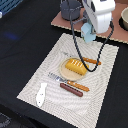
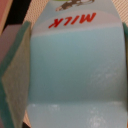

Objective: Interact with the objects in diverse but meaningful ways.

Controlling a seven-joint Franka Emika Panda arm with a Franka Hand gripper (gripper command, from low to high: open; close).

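Taking the woven placemat [image 1: 35, 82] as the landmark and working from its near edge outward: a small white bottle-like figure [image 1: 41, 94] lies on its side at the near corner, then a dark brown sausage [image 1: 71, 89] beside an orange-handled fork [image 1: 75, 84], both laid like a place setting. At the mat's middle a ridged bread block [image 1: 75, 65] sits on a pale plate [image 1: 65, 71], with an orange-handled knife [image 1: 86, 60] just beyond. Above the mat's far edge the gripper [image 1: 89, 33] is clamped on a pale blue milk carton [image 2: 75, 70], its pads [image 2: 15, 75] squeezing the flat sides, apparently lifted clear for moving elsewhere. A grey pot [image 1: 71, 9] stands beyond the mat.
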